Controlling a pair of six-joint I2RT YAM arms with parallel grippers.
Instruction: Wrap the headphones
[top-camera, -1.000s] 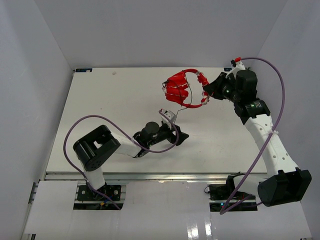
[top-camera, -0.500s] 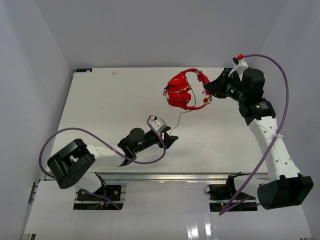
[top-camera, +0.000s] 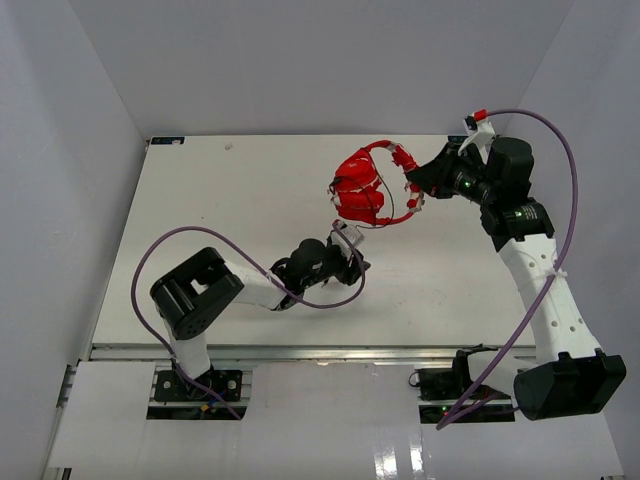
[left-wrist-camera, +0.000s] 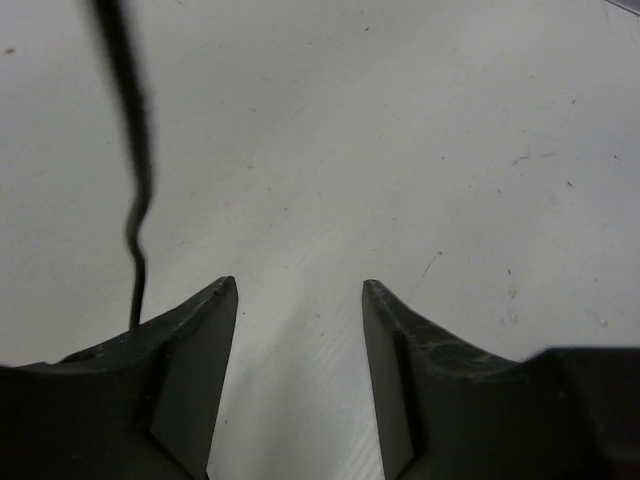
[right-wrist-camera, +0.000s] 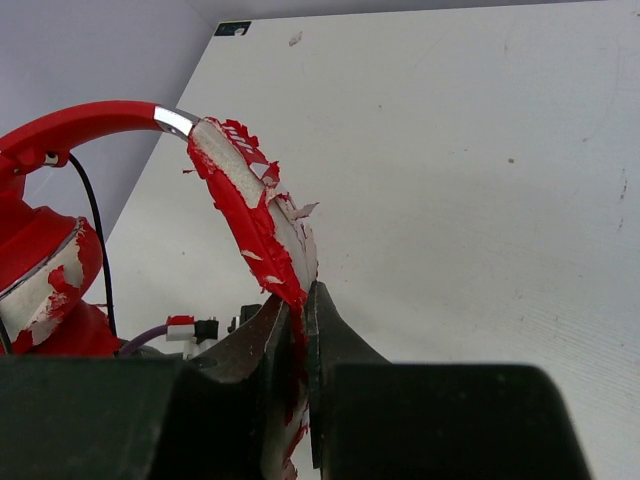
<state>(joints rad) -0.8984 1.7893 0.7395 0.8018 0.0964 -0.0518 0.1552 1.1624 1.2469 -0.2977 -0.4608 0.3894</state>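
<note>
Two risks stand out. Over the middle of the white table (top-camera: 200, 200), the left tool (left-wrist-camera: 300, 290) has its jaws apart and empty. The thin black cable (left-wrist-camera: 135, 200) runs outside one finger, so closing now would likely miss it. Over the table's far right, the right tool (right-wrist-camera: 295, 300) is clamped on the flaking headband of the bright red over-ear headphones (top-camera: 365, 185), held off the table; that peeling padding could tear or slip. Count: two tools, one headphones, one cable.
</note>
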